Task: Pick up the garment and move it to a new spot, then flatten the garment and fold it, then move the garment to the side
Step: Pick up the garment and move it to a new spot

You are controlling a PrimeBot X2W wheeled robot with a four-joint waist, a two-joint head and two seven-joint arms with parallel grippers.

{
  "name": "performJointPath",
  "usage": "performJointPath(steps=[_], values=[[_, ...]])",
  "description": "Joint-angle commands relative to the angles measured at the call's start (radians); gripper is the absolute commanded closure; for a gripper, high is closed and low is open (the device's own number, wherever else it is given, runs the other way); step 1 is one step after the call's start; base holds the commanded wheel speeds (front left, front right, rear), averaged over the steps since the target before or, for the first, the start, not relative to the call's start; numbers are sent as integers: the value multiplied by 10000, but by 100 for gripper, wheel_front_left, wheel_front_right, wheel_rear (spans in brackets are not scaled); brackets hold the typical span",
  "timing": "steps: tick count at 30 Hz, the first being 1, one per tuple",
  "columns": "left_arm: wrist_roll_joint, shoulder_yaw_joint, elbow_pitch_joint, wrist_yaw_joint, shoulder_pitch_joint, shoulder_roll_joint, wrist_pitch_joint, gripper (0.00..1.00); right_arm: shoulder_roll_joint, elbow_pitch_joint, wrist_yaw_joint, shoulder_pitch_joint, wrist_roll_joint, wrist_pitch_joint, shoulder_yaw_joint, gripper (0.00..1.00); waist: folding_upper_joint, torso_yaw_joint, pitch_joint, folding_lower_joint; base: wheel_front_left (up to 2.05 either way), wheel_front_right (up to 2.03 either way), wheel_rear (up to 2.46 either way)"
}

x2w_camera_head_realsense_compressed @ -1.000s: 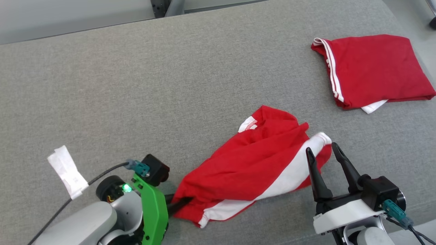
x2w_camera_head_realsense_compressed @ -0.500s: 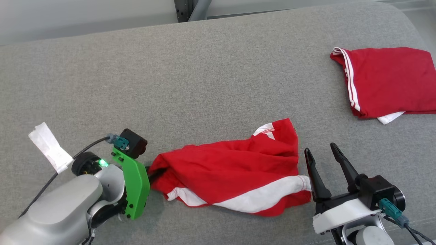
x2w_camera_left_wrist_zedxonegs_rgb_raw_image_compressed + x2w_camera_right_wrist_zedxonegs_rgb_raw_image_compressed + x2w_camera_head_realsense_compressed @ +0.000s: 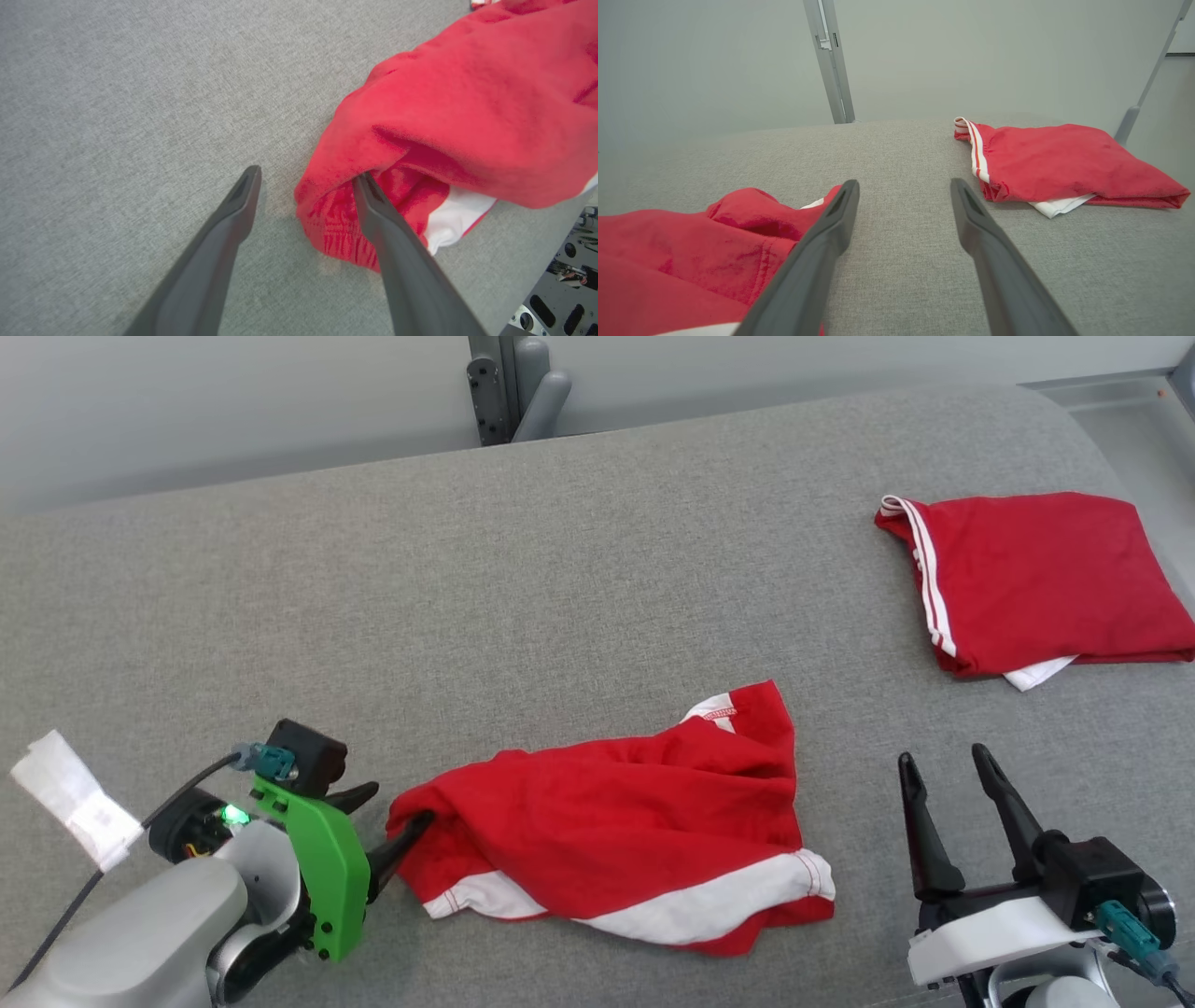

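Garment [image 3: 616, 831], red with a white band, lies crumpled near-centre on the grey padded surface [image 3: 560, 569]; the print on its white neck label [image 3: 714, 712] is too small to read. Left gripper [image 3: 308, 175] stands spread wide at its left edge, one finger tucked in a fold, gripping nothing; right gripper [image 3: 942, 753] is wide apart, empty, just off the right hem. Open room lies behind; folded red garment [image 3: 1036, 579] sits far right, partly cut off.

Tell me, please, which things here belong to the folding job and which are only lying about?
For the job:
crumpled red garment
left pincer, open, one finger tucked under a fold
right pincer, open

Lying about:
folded red garment
white tag
metal post
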Motion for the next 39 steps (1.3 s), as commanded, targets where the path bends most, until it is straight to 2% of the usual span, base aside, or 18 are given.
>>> performJointPath(steps=[1, 5, 8, 10, 12, 14, 17, 21, 27, 30, 31, 39], values=[[-208, 237, -249, 292, 451, 107, -542, 0, -26, -149, -10, 206, -108, -26, -215, 0, 44, -15, -309, 0, 0, 0, 0], [-348, 908, -1174, 1090, 1242, 466, -2156, 0, -29, -578, -10, 303, -401, -26, -719, 0, 44, 102, -386, 0, 0, 0, 0], [-319, 1486, -1792, 2032, 1942, 538, -3600, 0, -28, -886, -10, 372, -622, -26, -1225, 0, 44, 270, -375, 0, 0, 0, 0], [-208, 1843, -2105, 2597, 2452, 470, -4070, 0, -25, -979, -10, 433, -761, -26, -1552, 0, 44, 376, -375, 0, 0, 0, 0], [-175, 2452, -2370, 3068, 3047, 230, -4243, 0, -26, -1040, -10, 434, -881, -26, -1827, 0, 44, 476, -350, 0, 0, 0, 0], [484, 3514, -2655, 3470, 3675, -124, -4293, 0, -28, -1088, -10, 469, -884, -26, -2093, 0, 44, 601, -359, 0, 0, 0, 0], [1676, 4938, -2900, 3718, 5197, -936, -4269, 0, -26, -1087, -10, 594, -923, -26, -2291, 0, 44, 739, -432, 0, 0, 0, 0], [3420, 6585, -2943, 3383, 6780, -1962, -4275, 0, -29, -941, -10, 863, -814, -26, -2407, 0, 44, 888, -578, 0, 0, 0, 0], [5298, 8650, -2946, 2515, 8479, -3387, -4276, 0, -29, -781, -10, 1305, -551, -26, -2532, 0, 44, 1053, -871, 0, 0, 0, 0], [6058, 9479, -2978, 1940, 8926, -3916, -4276, 0, -28, -724, -10, 1429, -445, -26, -2545, 0, 44, 1099, -967, 0, 0, 0, 0], [6058, 9479, -2978, 1940, 8926, -3916, -4276, 0, -28, -724, -10, 1429, -445, -26, -2545, 0, 44, 1099, -967, 0, 0, 0, 0], [7346, 11156, -2800, 386, 9383, -4905, -4277, 0, -29, -504, -10, 1528, -437, -26, -2277, 0, 44, 1120, -1142, 0, 0, 0, 0]])
